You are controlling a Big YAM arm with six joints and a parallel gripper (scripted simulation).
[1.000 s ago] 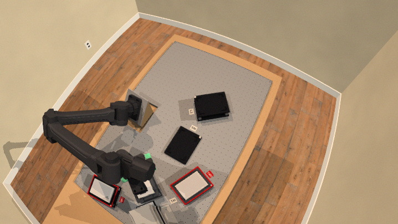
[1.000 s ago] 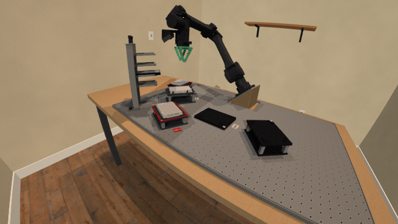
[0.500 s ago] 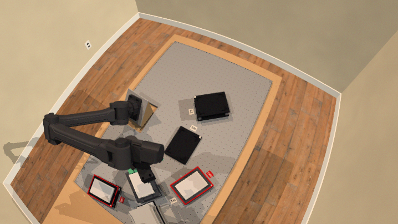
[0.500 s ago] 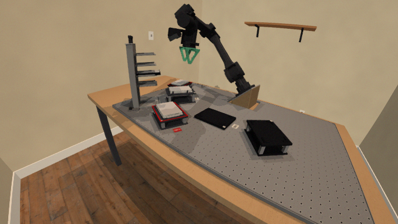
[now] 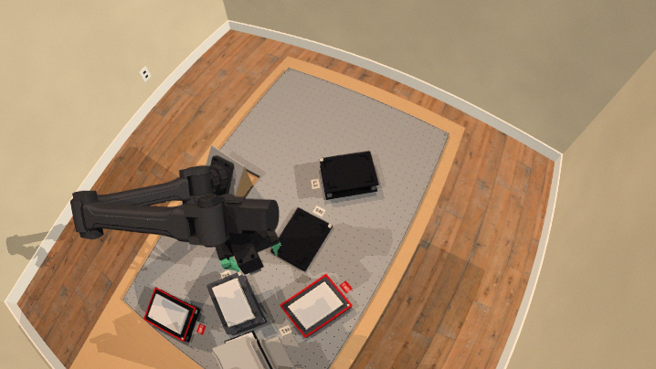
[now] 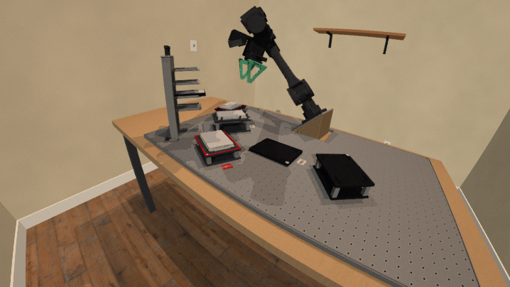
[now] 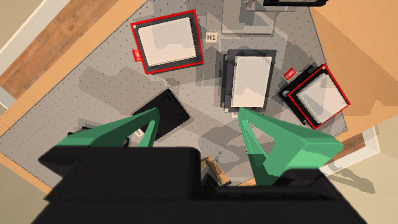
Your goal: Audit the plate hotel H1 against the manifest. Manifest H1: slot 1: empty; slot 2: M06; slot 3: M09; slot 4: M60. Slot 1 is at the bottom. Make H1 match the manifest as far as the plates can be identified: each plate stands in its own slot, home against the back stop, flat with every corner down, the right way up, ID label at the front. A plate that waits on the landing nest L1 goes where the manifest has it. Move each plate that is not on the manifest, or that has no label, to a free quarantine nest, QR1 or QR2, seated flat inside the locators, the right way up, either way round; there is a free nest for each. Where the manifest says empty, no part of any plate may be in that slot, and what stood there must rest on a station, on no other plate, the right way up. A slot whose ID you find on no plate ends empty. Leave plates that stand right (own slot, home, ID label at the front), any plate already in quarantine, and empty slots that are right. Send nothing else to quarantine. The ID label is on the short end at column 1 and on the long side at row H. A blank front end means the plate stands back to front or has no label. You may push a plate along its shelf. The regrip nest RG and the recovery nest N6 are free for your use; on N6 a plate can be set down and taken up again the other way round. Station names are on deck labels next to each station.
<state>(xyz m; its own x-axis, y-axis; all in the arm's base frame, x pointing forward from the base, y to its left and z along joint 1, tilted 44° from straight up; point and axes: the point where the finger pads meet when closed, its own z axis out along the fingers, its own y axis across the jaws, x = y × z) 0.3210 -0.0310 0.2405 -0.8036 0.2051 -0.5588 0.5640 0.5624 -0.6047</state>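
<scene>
My gripper is open and empty, high above the deck between the regrip nest and N6. The plate hotel H1 stands at the deck's end; its two lower shelves look thicker and darker than the upper two, but I cannot read what lies on them. A white plate lies on the grey nest in front of the hotel. Each red-rimmed quarantine nest bears a white plate, one to one side and the other to the other.
The flat black N6 pad and the raised black landing nest L1 bear nothing. The arm's base sits on a wooden wedge. A wall shelf hangs behind.
</scene>
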